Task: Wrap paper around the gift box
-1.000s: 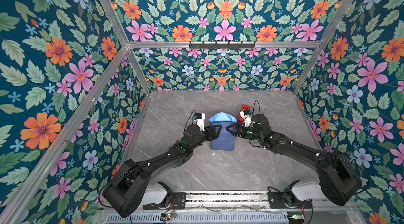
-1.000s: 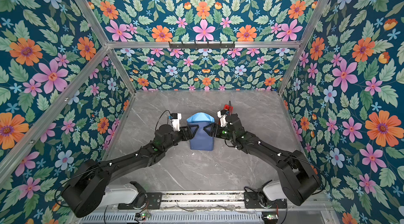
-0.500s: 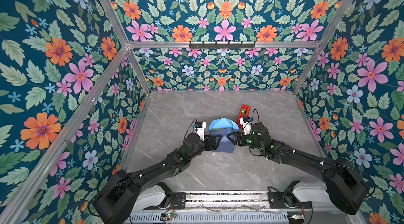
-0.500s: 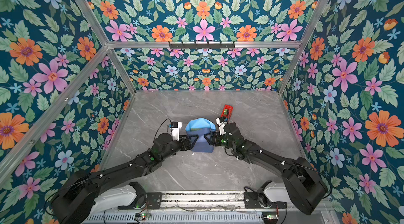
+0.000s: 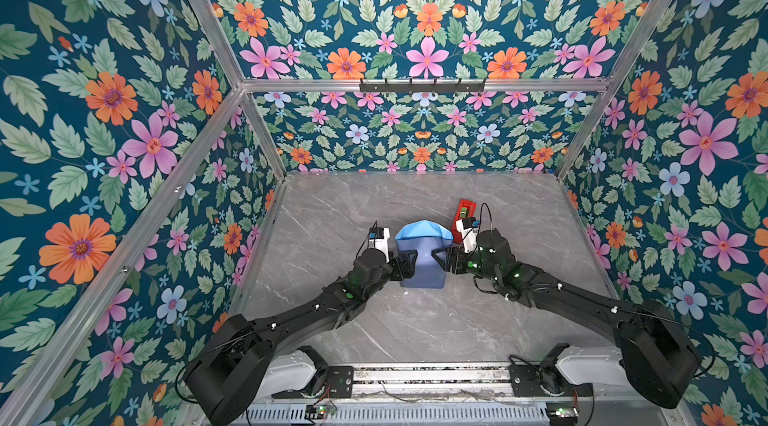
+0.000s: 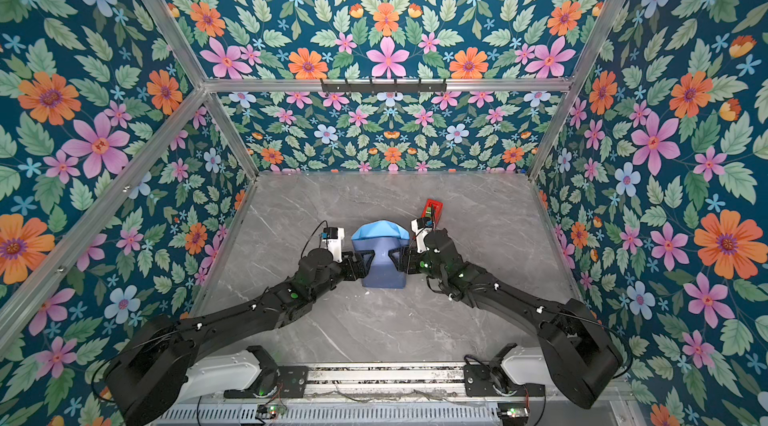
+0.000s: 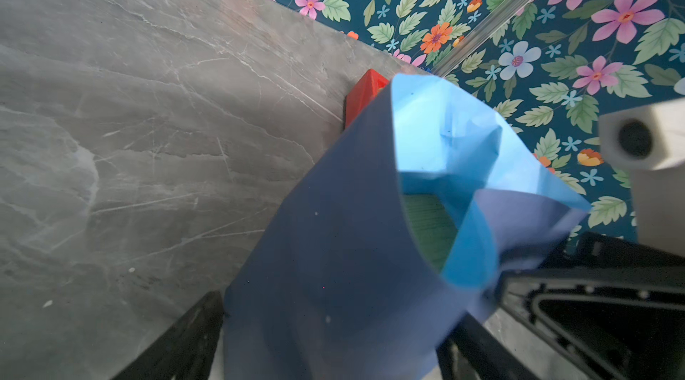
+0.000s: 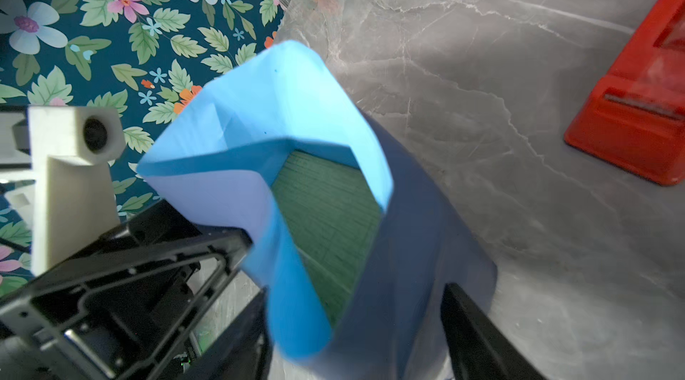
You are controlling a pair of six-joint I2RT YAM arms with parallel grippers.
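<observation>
Both arms have drawn back toward the near side since a second ago, and the right one is off the red tape dispenser [image 5: 466,208], which now stands in plain sight just beyond its wrist. The paper [image 5: 422,276] looks shorter than it did, its far end flared wider; against half a second ago, hardly a change. Now the left fingers [image 7: 192,337]: spread wide, and the paper fills the whole gap between them, slate-blue side out, bulging past the tips, so they are open around it from the left. Right fingers [image 8: 467,330], same story from the right: wide apart, paper between them and swelling out beyond. The far end of the paper gapes open with the light-blue lining showing, and down inside sits the gift box [image 8: 326,218], its green face visible through the opening. All this is at mid-counter [image 5: 415,332], between the arms, just near-left of the dispenser. Whether the paper's near edge rests on the counter or hangs clear, I cannot tell.
</observation>
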